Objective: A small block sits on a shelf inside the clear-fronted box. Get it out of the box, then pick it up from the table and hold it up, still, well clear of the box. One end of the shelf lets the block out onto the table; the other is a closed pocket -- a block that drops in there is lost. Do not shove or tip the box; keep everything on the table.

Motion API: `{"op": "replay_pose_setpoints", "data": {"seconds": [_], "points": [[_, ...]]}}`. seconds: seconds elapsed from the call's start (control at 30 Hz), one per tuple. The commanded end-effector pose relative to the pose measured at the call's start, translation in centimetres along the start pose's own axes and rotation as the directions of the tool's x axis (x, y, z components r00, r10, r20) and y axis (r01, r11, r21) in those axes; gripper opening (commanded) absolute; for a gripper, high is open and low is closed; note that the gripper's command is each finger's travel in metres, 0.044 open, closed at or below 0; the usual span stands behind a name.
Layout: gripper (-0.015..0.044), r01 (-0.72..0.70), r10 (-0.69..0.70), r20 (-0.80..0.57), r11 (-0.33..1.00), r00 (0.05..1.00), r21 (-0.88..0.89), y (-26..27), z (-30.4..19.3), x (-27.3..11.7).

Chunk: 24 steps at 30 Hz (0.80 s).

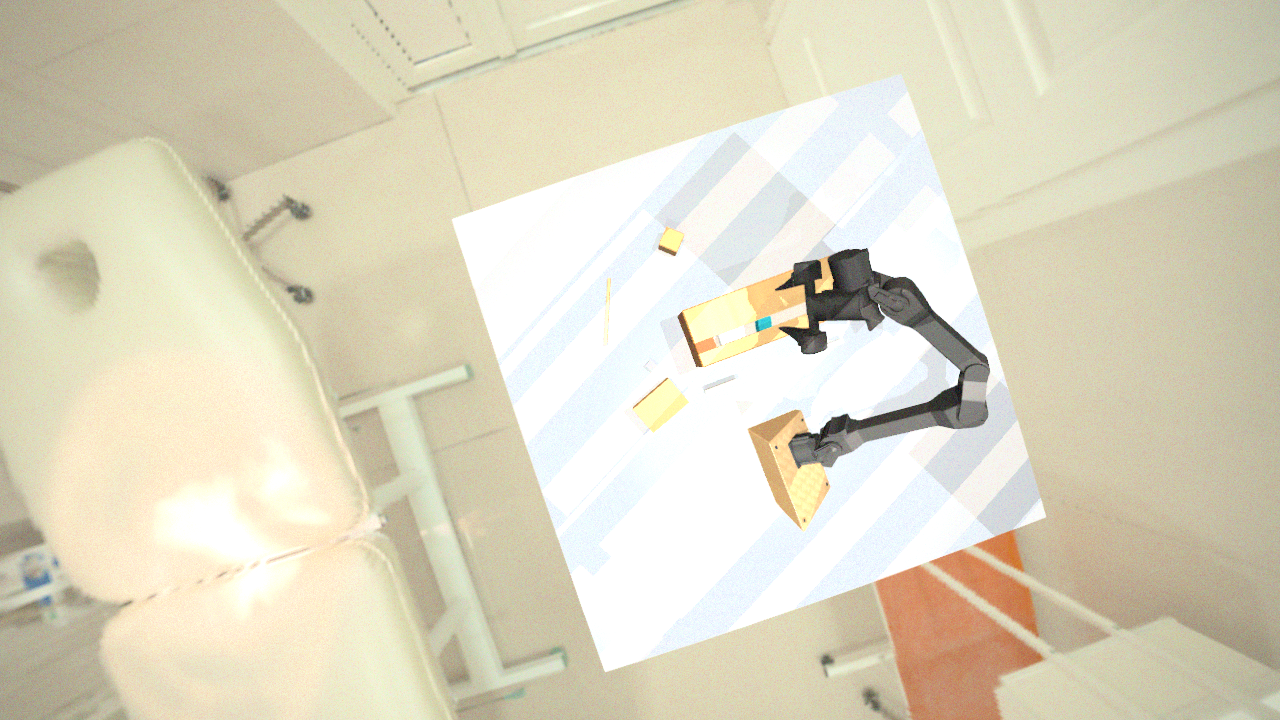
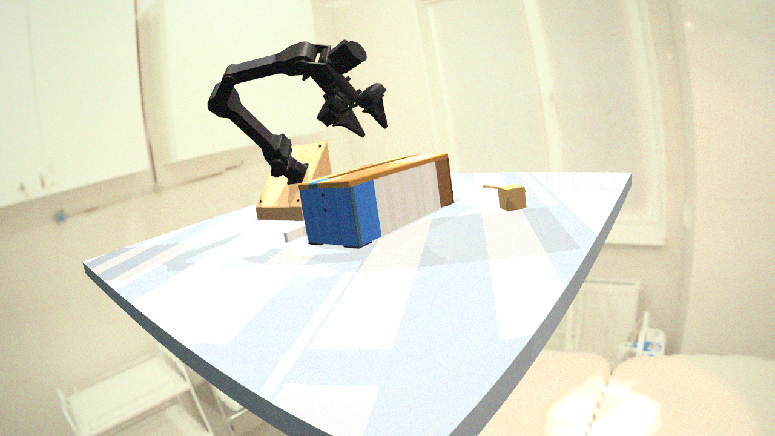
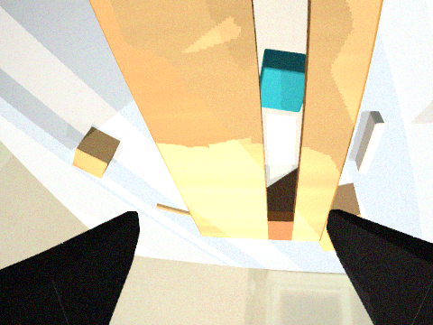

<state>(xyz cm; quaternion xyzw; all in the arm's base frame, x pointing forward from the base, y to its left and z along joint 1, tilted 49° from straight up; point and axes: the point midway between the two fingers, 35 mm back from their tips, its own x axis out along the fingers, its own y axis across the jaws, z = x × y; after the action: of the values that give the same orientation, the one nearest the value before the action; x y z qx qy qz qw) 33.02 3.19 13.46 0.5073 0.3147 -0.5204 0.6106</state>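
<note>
The long wooden box lies on the table. It has a narrow slot along its top and a blue end that faces the exterior view. The small teal block shows through the slot, on a white shelf, about midway along the box. It is hidden in the exterior view. My gripper is open and empty. It hangs above the box's top and points down at it, apart from it.
A small tan cube lies beyond the box. A tan wedge, a thin stick and a small grey bar lie around it. The arm's wooden mount stands beside the box.
</note>
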Motion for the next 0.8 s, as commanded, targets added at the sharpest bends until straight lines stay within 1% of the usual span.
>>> {"op": "replay_pose_setpoints", "data": {"seconds": [0.0,0.07,0.1,0.33,0.77], "points": [[0.0400,0.170,-0.160,0.146,0.983,0.976,-0.064,-4.5,3.2,1.2],[0.0400,0.239,-0.219,0.202,0.967,0.955,-0.086,-6.3,4.4,1.4],[0.0400,0.248,-0.226,0.208,0.965,0.952,-0.088,-6.5,4.6,1.4],[0.0400,0.248,-0.226,0.208,0.965,0.952,-0.088,-6.5,4.7,1.6],[0.0400,0.247,-0.225,0.206,0.965,0.952,-0.088,-6.6,5.9,3.3]]}}
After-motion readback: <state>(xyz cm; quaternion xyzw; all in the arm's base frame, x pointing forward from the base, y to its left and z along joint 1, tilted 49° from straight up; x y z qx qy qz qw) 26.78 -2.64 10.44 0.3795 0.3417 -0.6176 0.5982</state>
